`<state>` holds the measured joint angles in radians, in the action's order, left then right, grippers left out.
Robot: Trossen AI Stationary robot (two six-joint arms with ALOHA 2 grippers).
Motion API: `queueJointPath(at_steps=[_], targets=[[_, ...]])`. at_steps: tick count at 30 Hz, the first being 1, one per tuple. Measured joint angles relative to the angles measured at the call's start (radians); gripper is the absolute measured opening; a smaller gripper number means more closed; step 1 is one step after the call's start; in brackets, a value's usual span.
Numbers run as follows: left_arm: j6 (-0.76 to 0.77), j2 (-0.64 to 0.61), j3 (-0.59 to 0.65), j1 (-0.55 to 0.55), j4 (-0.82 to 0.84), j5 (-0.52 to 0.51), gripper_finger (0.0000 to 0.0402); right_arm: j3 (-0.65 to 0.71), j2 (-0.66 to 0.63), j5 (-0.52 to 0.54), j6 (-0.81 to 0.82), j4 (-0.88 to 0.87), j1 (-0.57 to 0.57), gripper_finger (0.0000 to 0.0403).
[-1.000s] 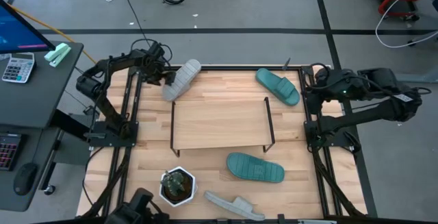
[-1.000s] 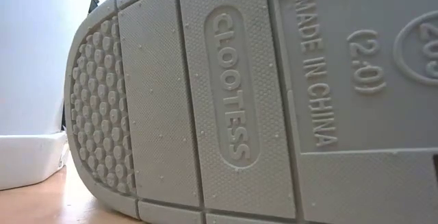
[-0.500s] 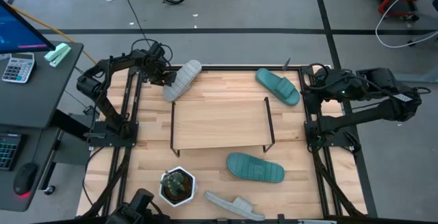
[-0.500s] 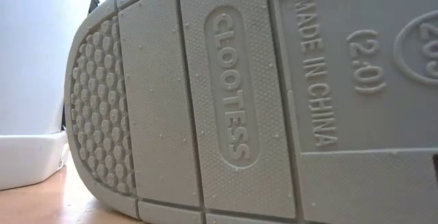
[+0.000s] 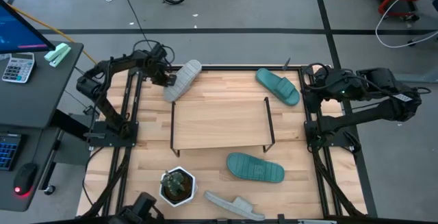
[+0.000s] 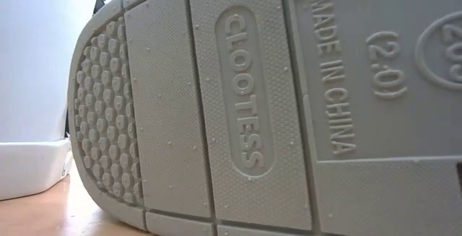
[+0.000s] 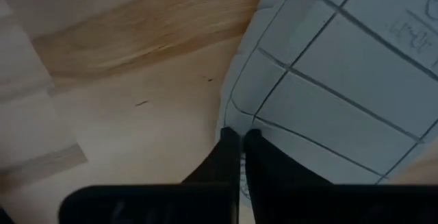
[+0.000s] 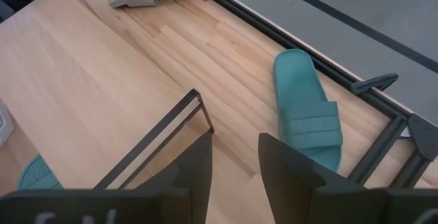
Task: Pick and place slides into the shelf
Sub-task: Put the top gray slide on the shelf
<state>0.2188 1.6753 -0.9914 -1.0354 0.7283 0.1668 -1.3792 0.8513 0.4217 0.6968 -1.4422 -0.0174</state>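
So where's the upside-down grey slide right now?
In the high view, the grey slide lies sole-up at the table's far left corner, beside the shelf, its edge pinched by the left gripper.

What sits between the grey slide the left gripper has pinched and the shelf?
Nothing visible. The left gripper is shut on the grey slide at the table's far left corner, and only bare tabletop lies between it and the shelf.

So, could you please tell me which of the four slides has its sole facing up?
The light grey slide at the table's far left corner, sole up, its edge pinched by the left gripper; the two teal slides lie strap up.
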Motion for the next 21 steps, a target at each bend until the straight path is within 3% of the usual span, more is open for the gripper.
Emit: queueJointPath(at_steps=[5, 21], targets=[[0.003, -0.071, 0.004, 0.031, 0.028, 0.015, 0.0007, 0.000, 0.000, 0.001, 0.000, 0.000, 0.000, 0.0126], [0.072, -0.476, 0.003, 0.078, 0.037, -0.012, 0.0001, 0.000, 0.000, 0.020, -0.012, 0.000, 0.000, 0.0126]])
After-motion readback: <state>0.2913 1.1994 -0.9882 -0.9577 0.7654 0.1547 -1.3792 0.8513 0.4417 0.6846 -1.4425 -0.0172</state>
